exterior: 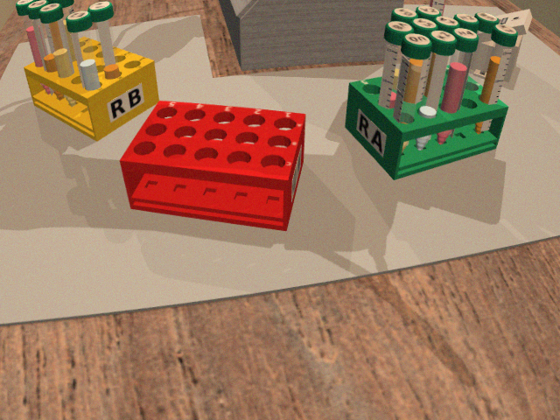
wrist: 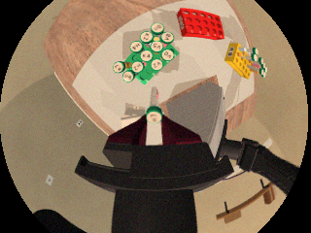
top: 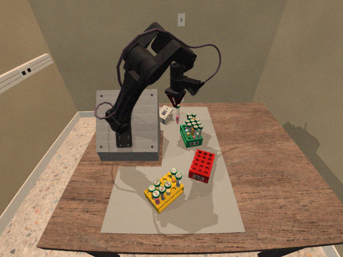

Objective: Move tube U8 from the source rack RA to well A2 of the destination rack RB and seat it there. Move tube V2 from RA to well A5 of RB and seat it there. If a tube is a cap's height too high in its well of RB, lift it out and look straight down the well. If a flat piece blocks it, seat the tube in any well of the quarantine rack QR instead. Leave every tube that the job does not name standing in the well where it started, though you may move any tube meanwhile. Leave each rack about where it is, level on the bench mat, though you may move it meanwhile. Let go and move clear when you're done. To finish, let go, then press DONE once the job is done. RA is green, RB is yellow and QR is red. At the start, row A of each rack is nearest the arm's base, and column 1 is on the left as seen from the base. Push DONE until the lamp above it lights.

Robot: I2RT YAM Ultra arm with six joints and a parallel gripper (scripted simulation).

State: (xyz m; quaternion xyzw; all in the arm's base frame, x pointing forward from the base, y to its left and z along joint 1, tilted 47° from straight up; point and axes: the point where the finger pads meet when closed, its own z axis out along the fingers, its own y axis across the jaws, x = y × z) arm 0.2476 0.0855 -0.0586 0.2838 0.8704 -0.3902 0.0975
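My gripper (top: pixel 176 106) (wrist: pixel 154 117) is shut on a green-capped tube (top: pixel 177 119) (wrist: pixel 154 114) with pink contents. The tube hangs upright, clear of the racks, behind green rack RA (top: pixel 184 138) (exterior: pixel 353 114) (wrist: pixel 144 78); its cap label is too blurred to read. RA holds several capped tubes and shows a few empty wells. Yellow rack RB (top: pixel 172 197) (exterior: pixel 151 86) holds several tubes toward both ends, with empty wells between. Red rack QR (top: pixel 206 179) (exterior: pixel 207 172) shows no tubes. I cannot tell which caps read U8 and V2.
A small pale box (top: pixel 166 118) with a dark button stands beside the held tube, near the arm's base. The grey base block (top: pixel 129 156) (exterior: pixel 316 40) is left of the racks in the top view. RA's tall tubes stand close by the held tube.
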